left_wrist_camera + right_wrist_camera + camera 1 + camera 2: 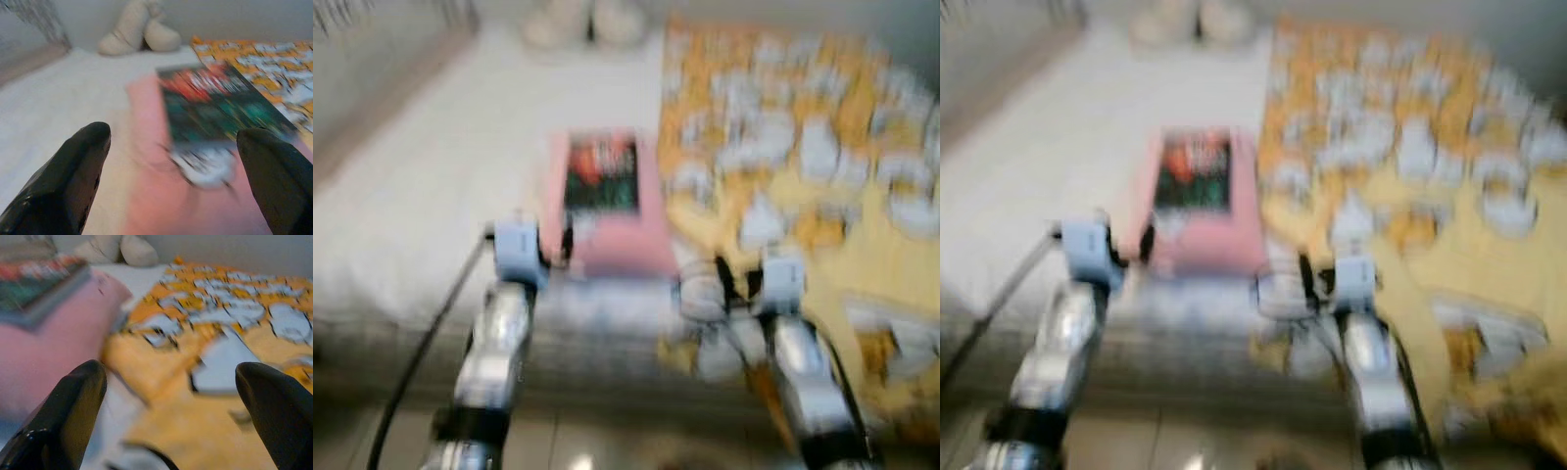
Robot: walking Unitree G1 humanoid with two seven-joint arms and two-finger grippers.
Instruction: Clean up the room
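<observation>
Pink pillow (607, 230) | book (215, 105) atop | ahead of left gripper (176, 161), jaws apart

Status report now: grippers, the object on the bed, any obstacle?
Left gripper open, before the pink pillow. Right gripper open, over the yellow blanket. Book lies on the pillow. No obstacle seen; head views blurred.

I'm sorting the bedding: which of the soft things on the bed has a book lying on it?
The pink pillow; the dark-covered book lies on it. The yellow patterned blanket beside it carries no book.
</observation>
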